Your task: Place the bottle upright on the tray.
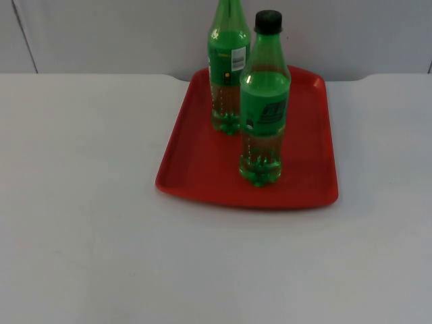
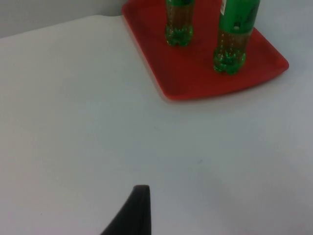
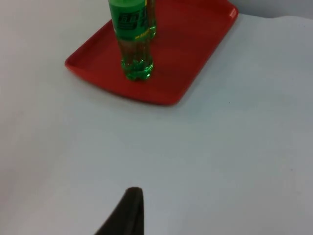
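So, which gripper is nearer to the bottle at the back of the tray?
Probably left. The left gripper faces the rear bottle openly across the table from the tray's left; from the right gripper it stands behind the capped bottle.

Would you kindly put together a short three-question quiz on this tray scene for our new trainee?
1. True or false: both green bottles stand upright on the red tray.
2. How many bottles are on the tray?
3. Which bottle shows its black cap in the top view? A) the nearer bottle B) the farther bottle

Key: 1. True. 2. Two. 3. A; the farther bottle's top is cut off by the picture edge. Each wrist view shows a black fingertip over bare table, well away from the tray.
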`<state>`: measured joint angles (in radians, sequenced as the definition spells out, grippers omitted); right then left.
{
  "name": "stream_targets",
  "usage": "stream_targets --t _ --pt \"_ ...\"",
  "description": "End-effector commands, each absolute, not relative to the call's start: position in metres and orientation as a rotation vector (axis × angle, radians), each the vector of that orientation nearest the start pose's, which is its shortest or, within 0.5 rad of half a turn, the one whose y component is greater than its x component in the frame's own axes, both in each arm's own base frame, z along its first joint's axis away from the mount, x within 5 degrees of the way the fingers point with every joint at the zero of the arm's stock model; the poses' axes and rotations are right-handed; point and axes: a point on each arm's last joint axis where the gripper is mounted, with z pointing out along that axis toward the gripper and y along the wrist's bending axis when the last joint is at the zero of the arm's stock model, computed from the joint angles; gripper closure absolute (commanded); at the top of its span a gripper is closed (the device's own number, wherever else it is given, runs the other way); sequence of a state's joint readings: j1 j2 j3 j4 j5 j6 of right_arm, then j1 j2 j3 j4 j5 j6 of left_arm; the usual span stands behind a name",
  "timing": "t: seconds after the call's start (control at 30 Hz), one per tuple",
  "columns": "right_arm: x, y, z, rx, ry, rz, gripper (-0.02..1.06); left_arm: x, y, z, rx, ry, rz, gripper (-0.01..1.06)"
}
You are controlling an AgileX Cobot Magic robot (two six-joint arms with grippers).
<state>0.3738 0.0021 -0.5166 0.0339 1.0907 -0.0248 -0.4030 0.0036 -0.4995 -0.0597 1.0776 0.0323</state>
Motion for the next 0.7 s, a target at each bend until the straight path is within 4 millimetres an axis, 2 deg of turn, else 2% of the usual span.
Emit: stream_targets --t 0.0,0.67 --pt "-0.0077 -0.0001 0.2794 -0.404 2.019 0.256 -0.01 -0.0063 -0.0024 0.2747 0.455 2.026 -0.300 0.00" --pt "-0.0075 -0.0007 0.2794 -0.429 2.013 0.232 -0.01 -0.0063 -0.0024 0.2747 0.455 2.026 -0.300 0.00"
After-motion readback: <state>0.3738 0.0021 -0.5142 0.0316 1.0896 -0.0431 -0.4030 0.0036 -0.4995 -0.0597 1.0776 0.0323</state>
